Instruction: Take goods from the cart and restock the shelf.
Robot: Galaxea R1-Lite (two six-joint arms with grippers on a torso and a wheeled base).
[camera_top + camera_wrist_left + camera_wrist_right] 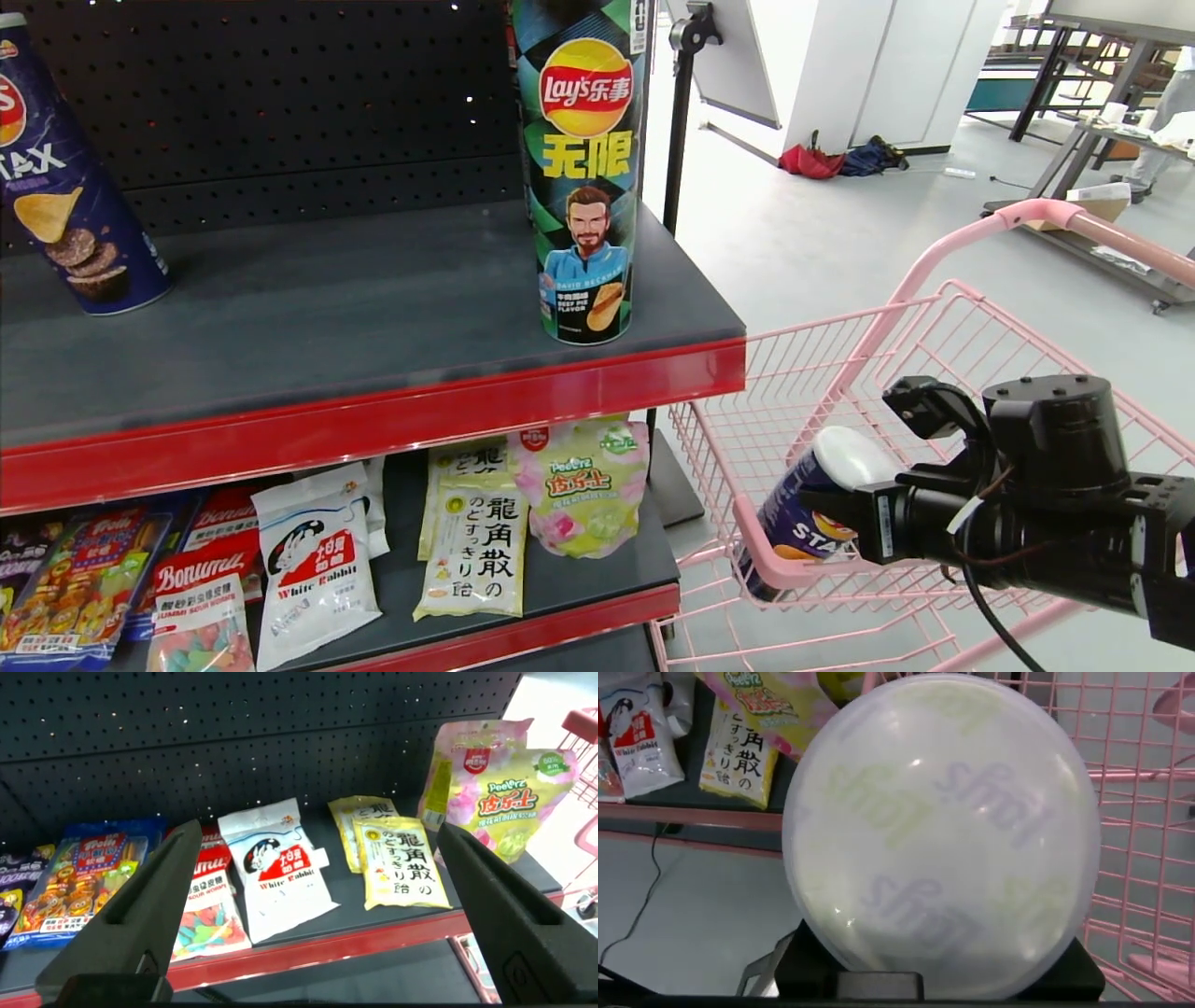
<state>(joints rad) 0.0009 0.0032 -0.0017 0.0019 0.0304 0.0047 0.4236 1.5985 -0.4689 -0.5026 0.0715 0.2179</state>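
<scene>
My right gripper (873, 476) is shut on a dark blue chip can (803, 523) with a white lid (938, 831). The can is tilted and sits at the near rim of the pink cart (943, 308), to the right of the shelf. On the grey upper shelf (355, 317) a tall green chip can (583, 177) stands near the right front corner, and another blue chip can (61, 187) stands at the far left. My left gripper (318, 943) is open, nothing between its fingers (140, 924), and faces the lower shelf.
The lower shelf (579, 579) holds several snack bags: a white candy bag (276, 868), a yellow lozenge bag (402, 859) and a pink-green bag (491, 784). Red trim (392, 420) edges the upper shelf. A black pole (677, 121) stands between shelf and cart.
</scene>
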